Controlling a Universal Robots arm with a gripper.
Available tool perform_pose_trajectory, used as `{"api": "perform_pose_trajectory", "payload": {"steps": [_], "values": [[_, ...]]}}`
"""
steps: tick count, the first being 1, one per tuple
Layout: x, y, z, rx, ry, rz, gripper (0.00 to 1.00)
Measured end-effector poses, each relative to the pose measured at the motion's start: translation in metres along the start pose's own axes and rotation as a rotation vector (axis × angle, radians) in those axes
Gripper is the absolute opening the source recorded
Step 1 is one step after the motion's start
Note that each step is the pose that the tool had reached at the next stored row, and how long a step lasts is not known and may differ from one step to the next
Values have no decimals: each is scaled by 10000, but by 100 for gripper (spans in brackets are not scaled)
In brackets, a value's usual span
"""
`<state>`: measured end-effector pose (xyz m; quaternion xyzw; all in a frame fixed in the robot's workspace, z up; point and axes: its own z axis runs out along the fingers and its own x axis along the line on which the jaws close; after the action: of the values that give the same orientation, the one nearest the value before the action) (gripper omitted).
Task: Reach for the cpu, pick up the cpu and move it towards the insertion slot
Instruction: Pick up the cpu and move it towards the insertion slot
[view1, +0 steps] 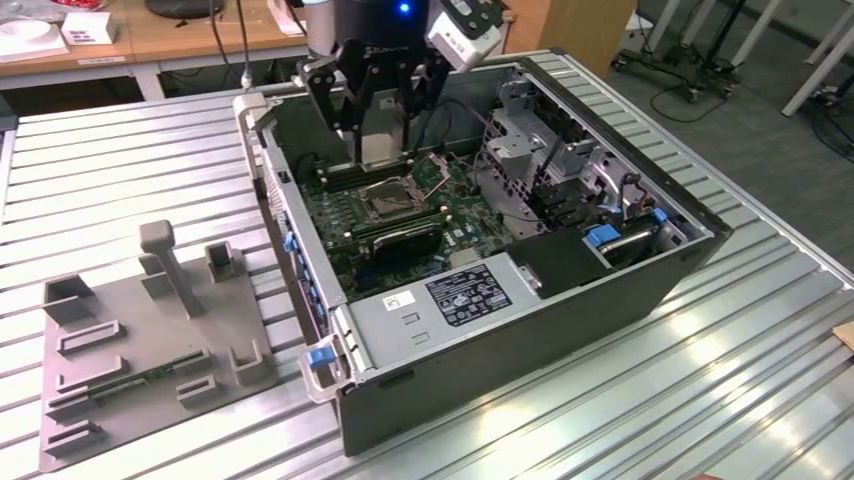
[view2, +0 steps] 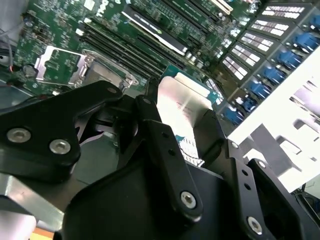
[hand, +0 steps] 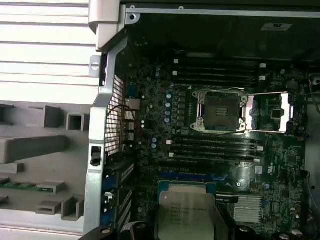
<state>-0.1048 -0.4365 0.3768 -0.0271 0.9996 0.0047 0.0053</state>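
My gripper (view1: 383, 125) hangs over the open computer case, shut on the cpu (view1: 380, 148). The cpu is a thin silver-white square held on edge between the black fingers (view2: 150, 117). In both wrist views the cpu (view2: 175, 100) (hand: 187, 215) sits close to the camera, with the green circuit board beyond it. The insertion slot (view1: 387, 203) lies on the board just below and in front of the gripper, its metal frame flipped open. It is also seen in the first wrist view as the insertion slot (hand: 220, 111) with a dark centre, apart from the cpu.
The case walls (view1: 287, 230) and the drive cage (view1: 534, 150) ring the board. Long black memory slots (hand: 215, 147) run beside the socket. A grey plastic fixture (view1: 147, 330) stands on the ribbed metal table (view1: 120, 160) at the exterior view's left.
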Motion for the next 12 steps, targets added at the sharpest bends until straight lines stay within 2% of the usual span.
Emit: {"api": "perform_pose_trajectory", "payload": {"steps": [12], "values": [[-287, -15, 6, 0, 0, -1, 54]]}}
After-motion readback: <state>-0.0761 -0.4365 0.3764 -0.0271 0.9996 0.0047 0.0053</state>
